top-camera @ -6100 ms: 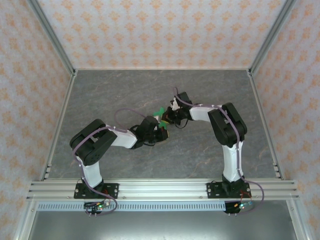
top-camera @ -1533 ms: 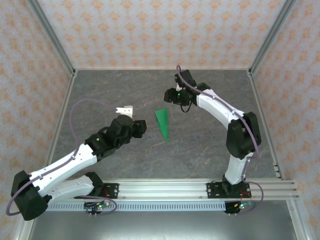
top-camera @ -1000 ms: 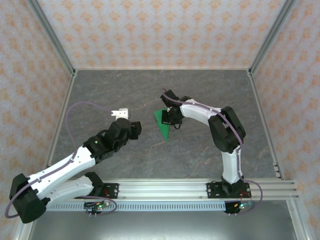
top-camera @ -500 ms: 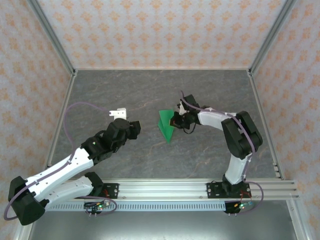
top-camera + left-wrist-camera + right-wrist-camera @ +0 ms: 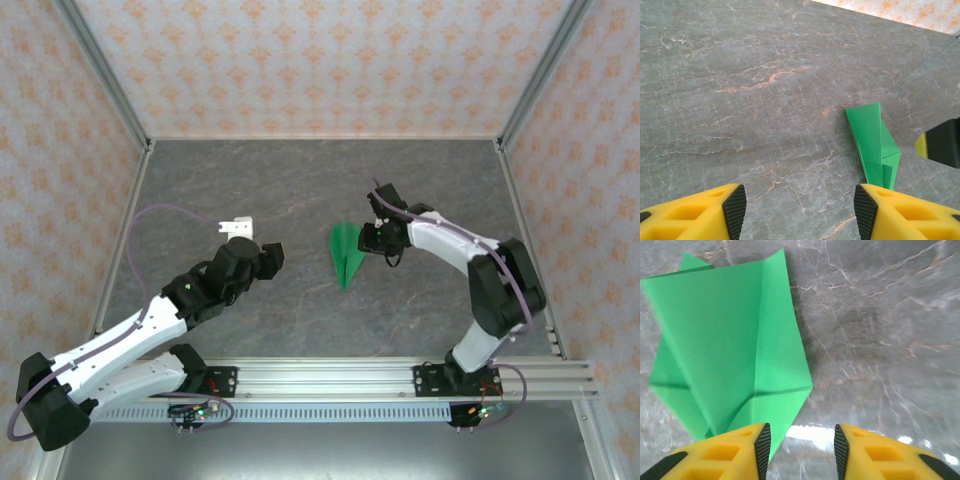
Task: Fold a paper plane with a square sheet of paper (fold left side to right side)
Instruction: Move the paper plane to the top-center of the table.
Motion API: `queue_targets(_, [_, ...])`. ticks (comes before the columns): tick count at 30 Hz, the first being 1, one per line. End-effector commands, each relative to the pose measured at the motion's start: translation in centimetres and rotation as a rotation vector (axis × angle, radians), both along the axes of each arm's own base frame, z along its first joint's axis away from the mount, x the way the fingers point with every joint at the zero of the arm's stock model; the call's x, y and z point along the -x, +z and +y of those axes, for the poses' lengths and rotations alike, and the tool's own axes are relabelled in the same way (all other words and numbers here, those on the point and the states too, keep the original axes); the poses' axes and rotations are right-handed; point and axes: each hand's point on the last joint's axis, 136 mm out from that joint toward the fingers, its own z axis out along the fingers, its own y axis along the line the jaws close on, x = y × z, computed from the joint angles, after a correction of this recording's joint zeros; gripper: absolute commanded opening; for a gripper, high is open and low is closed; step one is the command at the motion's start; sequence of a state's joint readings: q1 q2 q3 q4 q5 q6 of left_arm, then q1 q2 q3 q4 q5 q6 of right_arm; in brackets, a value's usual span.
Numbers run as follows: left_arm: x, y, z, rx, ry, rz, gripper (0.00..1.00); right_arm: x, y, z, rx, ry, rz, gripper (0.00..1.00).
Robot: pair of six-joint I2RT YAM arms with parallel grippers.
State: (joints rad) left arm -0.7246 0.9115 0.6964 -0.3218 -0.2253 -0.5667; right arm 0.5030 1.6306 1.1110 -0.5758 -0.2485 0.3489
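Lying flat mid-table, the paper plane point(image 5: 346, 256) points its tip toward the near edge, with bare grey marbled tabletop point(image 5: 300, 180) open all round. The right gripper point(image 5: 374, 240), jaws parted and empty, sits just beside the plane's right edge. The left gripper point(image 5: 271, 254), spread wide, hangs well apart to the left.

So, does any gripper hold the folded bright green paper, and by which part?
Nothing is held. The right gripper is open, gap bare, beside the folded bright green paper; the left gripper is open, apart from it.
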Motion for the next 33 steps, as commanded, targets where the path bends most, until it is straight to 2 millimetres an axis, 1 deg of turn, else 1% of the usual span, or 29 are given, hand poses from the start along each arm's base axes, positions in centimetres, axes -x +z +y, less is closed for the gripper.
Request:
queue_targets(1, [-0.4,0.6,0.4,0.012,0.020,-0.043,0.64,2.2,1.9,-0.8,0.147,0.002,-0.016,0.44])
queue_targets(3, [-0.4,0.4,0.3,0.015,0.020,-0.042,0.65,3.0,1.9,1.0,0.121,0.018,-0.011,0.44])
queue_targets(5, [-0.3,0.2,0.3,0.020,0.017,-0.039,0.66,3.6,1.3,2.9,0.097,0.029,0.003,0.44])
queue_targets(7, [-0.3,0.1,0.3,0.024,0.017,-0.036,0.66,3.6,0.5,4.0,0.094,0.034,0.010,0.44])
queue_targets(9, [-0.2,0.0,0.3,0.028,0.015,-0.035,0.67,3.4,-0.4,4.7,0.106,0.037,0.028,0.44])
queue_targets(17, [0.0,0.0,0.6,0.034,0.023,-0.038,0.68,3.1,-3.3,5.5,0.143,0.050,0.089,0.39])
queue_targets(21, [0.0,-0.1,0.7,0.030,0.025,-0.037,0.68,3.1,-4.1,6.7,0.098,0.062,0.105,0.37])
queue_targets(30, [0.1,-0.2,0.9,0.017,0.030,-0.034,0.69,2.8,-5.1,6.8,0.138,0.078,0.126,0.20])
queue_targets(32, [0.1,-0.1,0.9,0.016,0.028,-0.034,0.69,2.7,-5.2,6.8,0.148,0.080,0.129,0.15])
queue_targets(33, [0.1,-0.1,0.9,0.013,0.026,-0.034,0.69,2.6,-5.1,6.7,0.154,0.083,0.126,0.10])
